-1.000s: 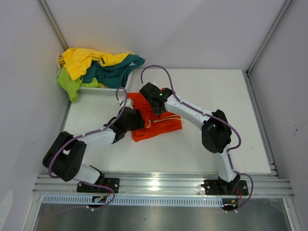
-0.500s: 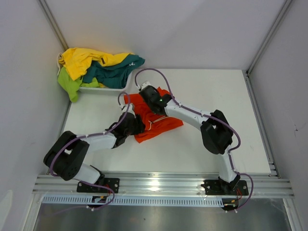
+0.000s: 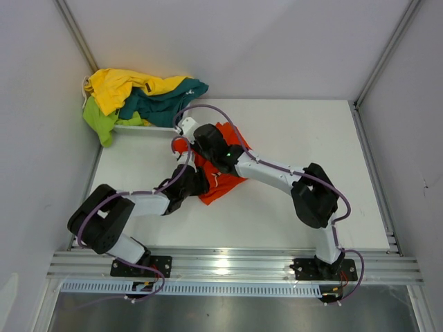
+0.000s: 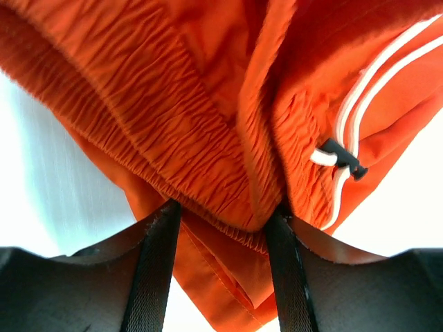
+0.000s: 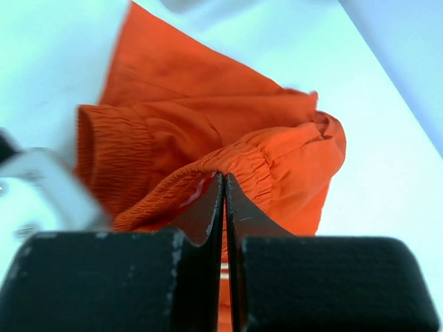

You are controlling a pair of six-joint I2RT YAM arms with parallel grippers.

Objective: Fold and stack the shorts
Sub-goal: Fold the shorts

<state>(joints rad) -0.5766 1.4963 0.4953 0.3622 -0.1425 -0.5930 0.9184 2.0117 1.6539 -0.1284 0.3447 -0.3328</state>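
My left hand (image 4: 220, 214), nearest the table's (image 3: 291, 138) front edge, is closing on the orange shorts (image 3: 218, 187). A thick bunch of their gathered waistband (image 4: 173, 138) lies between my two fingers (image 4: 156, 263), which stand partly apart around it. The white drawstring (image 4: 360, 90) loops just to the right of the fingers.

Just beyond, my right hand (image 5: 223, 181) is pinched narrow on another stretch of the same waistband. Its fingertips meet on the elastic edge, with the rest of the cloth crumpled behind.

The shorts lie rumpled left of the table's centre, between my two hands.

At the far left corner a white basket (image 3: 149, 128) holds a heap: a yellow pair (image 3: 121, 86) on top, a teal pair (image 3: 163, 100) beside it, and a lime pair (image 3: 100, 121) spilling over the left rim.
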